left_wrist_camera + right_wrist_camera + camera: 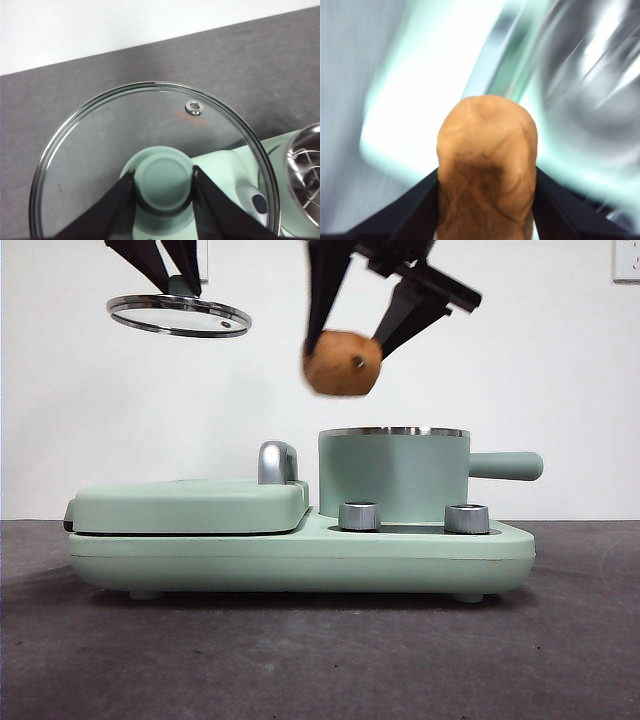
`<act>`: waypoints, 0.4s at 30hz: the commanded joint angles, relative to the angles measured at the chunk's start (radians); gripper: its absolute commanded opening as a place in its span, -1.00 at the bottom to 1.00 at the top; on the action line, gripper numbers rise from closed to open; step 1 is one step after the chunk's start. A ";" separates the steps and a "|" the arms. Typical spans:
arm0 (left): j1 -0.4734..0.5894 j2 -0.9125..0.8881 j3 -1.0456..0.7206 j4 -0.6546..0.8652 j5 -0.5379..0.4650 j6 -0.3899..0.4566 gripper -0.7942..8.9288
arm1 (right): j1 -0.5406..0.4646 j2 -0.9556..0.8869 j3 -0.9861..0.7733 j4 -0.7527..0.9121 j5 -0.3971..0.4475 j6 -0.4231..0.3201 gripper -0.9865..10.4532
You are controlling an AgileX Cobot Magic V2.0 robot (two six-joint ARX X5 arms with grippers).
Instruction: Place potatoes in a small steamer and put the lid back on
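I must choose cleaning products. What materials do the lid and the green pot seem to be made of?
The lid, held by the left pincer: clear glass, since the table shows through it, with a shiny, probably steel, rim and a matte green knob, perhaps plastic. The pot: matte mint-green coating, likely over metal, with a polished steel rim.

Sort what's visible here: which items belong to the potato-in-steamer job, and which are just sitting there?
In the job:
- oval brown-orange potato, held by right gripper
- mint-green cylindrical steamer pot, uncovered
- round glass lid, held aloft by left gripper

Bystanders:
- flat mint-green griddle cover
- two steel knobs
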 commanded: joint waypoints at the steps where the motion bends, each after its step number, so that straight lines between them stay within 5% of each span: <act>1: 0.000 -0.003 0.043 0.025 0.003 0.000 -0.82 | -0.049 0.015 0.026 0.064 -0.001 -0.035 -0.55; 12: 0.000 -0.003 0.043 0.024 0.003 0.000 -0.82 | -0.182 0.097 0.026 0.178 -0.028 -0.070 -0.55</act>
